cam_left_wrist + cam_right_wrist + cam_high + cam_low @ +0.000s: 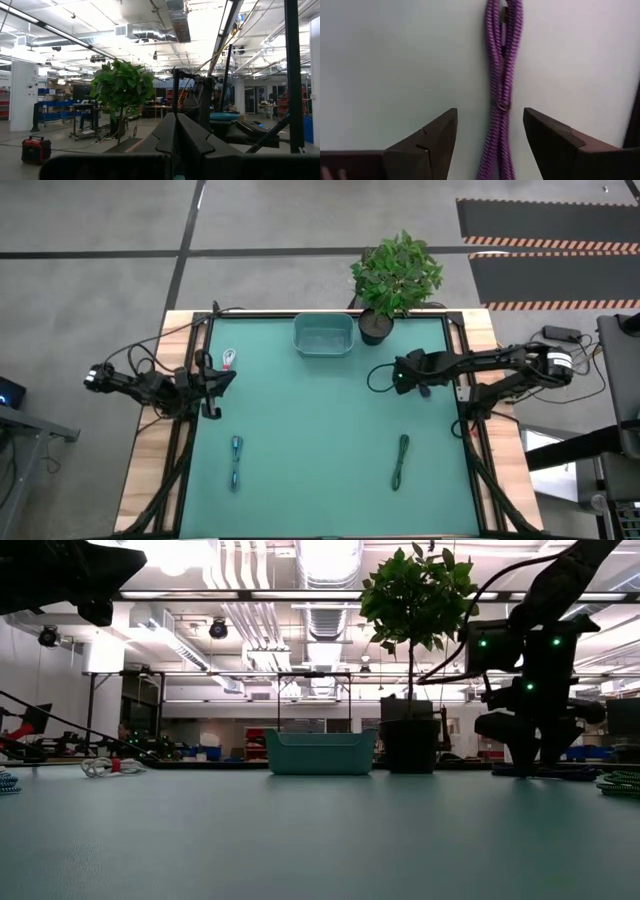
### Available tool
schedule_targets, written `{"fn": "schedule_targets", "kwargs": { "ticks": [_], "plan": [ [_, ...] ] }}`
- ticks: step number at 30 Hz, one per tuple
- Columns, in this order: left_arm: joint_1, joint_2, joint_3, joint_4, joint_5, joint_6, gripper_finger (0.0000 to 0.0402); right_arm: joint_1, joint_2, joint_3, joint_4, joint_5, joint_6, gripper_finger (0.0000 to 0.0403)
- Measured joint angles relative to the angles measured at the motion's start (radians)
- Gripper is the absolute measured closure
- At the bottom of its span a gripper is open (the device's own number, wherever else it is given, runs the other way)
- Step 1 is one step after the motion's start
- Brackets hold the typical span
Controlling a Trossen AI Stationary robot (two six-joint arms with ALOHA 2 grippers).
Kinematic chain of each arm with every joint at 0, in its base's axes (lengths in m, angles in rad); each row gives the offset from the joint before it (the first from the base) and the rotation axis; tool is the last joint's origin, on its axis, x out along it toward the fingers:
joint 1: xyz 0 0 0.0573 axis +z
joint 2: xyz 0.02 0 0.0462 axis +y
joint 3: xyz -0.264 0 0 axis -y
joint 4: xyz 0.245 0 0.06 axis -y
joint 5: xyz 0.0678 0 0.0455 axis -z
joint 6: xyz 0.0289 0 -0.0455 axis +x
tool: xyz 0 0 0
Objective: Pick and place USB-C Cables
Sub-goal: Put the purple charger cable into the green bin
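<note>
My right gripper (404,377) hangs open, fingers pointing down, over the far right part of the green mat. In the right wrist view its fingers (490,117) stand on either side of a purple braided cable bundle (502,75) that lies flat on the mat, without touching it. The gripper hides part of that bundle in the high view. A white-and-red cable (230,360) lies far left, a blue one (236,463) near left and a green one (401,461) near right. My left gripper (212,390) waits shut at the mat's left edge, holding nothing.
A teal bin (323,335) stands at the middle of the far edge. Beside it on the right is a potted plant (395,275). Black frame rails run along the mat's left and right sides. The mat's middle (320,430) is bare.
</note>
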Motion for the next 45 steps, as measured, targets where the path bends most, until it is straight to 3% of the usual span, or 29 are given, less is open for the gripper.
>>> {"fn": "schedule_targets", "kwargs": {
  "ticks": [28,45],
  "plan": [
    [0.000,0.001,0.000,0.009,-0.002,0.001,0.0402,-0.157,0.008,-0.001,0.113,-0.048,-0.133,0.0187],
    [0.000,0.001,0.000,0.009,-0.003,0.002,0.0402,-0.154,0.008,-0.011,0.143,-0.088,-0.132,0.0335]
  ]
}}
